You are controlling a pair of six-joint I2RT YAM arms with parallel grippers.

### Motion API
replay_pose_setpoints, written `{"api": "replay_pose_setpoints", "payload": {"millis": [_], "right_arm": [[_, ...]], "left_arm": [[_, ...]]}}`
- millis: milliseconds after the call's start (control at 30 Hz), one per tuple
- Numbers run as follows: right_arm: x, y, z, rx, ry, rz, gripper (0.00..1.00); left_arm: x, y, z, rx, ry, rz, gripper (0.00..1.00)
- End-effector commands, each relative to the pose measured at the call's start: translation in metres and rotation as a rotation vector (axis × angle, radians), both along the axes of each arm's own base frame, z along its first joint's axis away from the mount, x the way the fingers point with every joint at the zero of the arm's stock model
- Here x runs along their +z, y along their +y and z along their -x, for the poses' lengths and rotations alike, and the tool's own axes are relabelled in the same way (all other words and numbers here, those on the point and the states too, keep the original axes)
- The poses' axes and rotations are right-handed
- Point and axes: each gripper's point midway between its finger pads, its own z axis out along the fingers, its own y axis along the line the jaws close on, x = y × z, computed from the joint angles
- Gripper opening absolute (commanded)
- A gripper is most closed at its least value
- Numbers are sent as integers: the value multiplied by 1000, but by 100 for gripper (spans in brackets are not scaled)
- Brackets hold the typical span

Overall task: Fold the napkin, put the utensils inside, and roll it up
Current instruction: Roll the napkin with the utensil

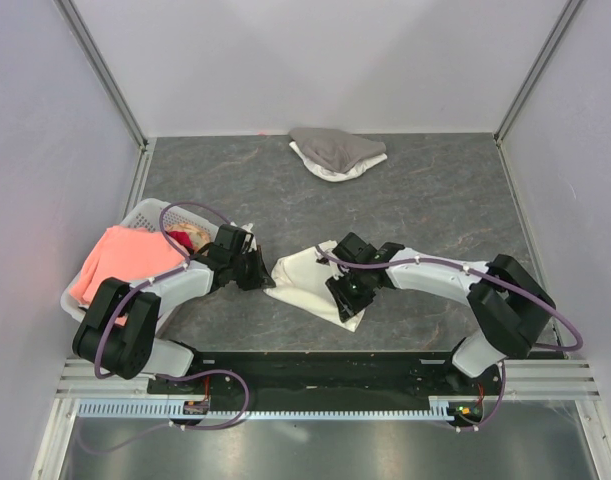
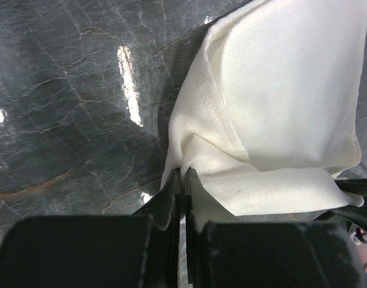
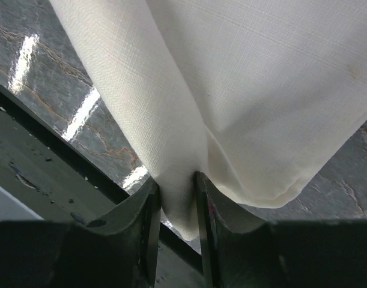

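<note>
**Surface.** We record a table (image 1: pixel 435 210) of dark grey, marble-veined material. It is glossy enough to show bright streaks of glare in both wrist views. A black base plate (image 1: pixel 325 365) runs along its near edge, with a ribbed metal rail (image 1: pixel 315 408) below it. Both arms stand there, each trailing purple cables (image 1: pixel 190 206).

**Room.** Pale, plain walls (image 1: pixel 315 60) close in the table on three sides. Slanting metal frame posts (image 1: pixel 102 70) mark the far corners.

**Item 1, napkin (image 1: pixel 310 280).** Cream-white cloth with a fine weave, lying rumpled and partly doubled over. It sits near the middle of the table, towards the near edge, between the two grippers.

**Item 2, left gripper (image 1: pixel 265 275).** It is at the napkin's left end. In the left wrist view its fingers (image 2: pixel 170 201) are pressed together, with an edge of the cloth pinched between them.

**Item 3, right gripper (image 1: pixel 345 298).** It is over the napkin's near right part. Its fingers (image 3: pixel 141 210) stand narrow, clamped on a rounded fold of cloth that fills the gap.

**Item 4, basket (image 1: pixel 137 212).** White and perforated, at the table's left edge beside the left arm. A pink cloth (image 1: pixel 120 265) is draped over its near side. A small reddish object lies inside, and we cannot identify it.

**Item 5, cloth heap (image 1: pixel 337 152).** Grey over white, at the far edge, well apart from the napkin.
</note>
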Motion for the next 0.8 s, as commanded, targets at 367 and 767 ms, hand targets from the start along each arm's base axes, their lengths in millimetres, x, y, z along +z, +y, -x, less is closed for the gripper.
{"api": "replay_pose_setpoints", "payload": {"millis": [367,767], "right_arm": [[-17,-20,6,-199,296,-131,30],[-14,-44,-12,-231,206,-17,54]], "left_arm": [[-13,11,8,-18,29,-66,2],[-15,11,8,-24,39,-71,2]]}}
